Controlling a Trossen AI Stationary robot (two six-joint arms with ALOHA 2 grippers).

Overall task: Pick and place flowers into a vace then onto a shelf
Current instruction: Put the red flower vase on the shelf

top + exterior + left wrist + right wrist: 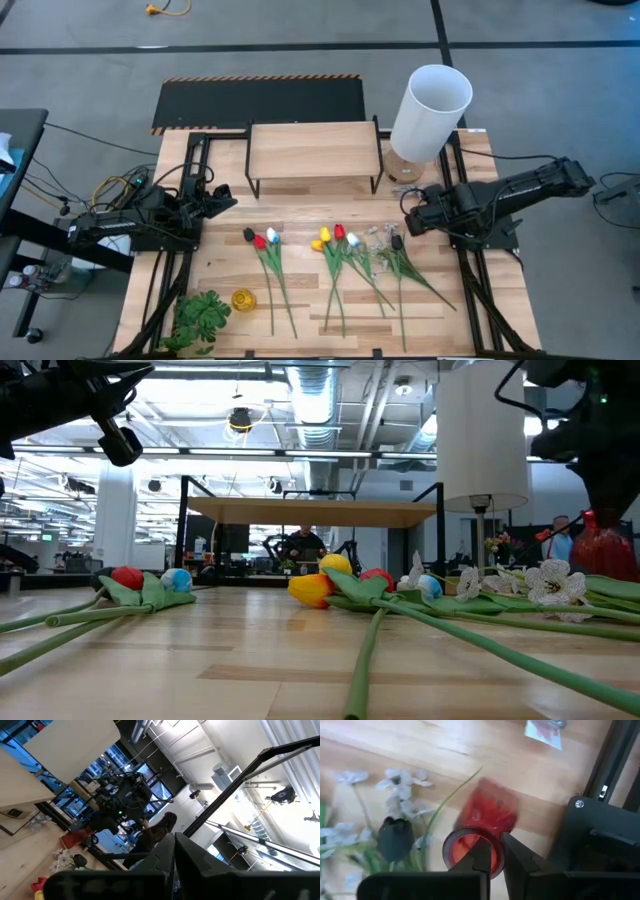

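Gripping the red vase (482,832) by its rim, the right gripper (496,851) is seen at 3 o'clock. It could be dropped and tipped onto the flowers (335,250). The left gripper (225,197): shut and empty.

Glossy red translucent vase (481,832); pale matt wood shelf (313,149).

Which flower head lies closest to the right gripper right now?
The dark tulip, at the right end of the row beside the spray of small white blossoms. The right gripper sits just past it; the red, yellow and white heads lie farther left.
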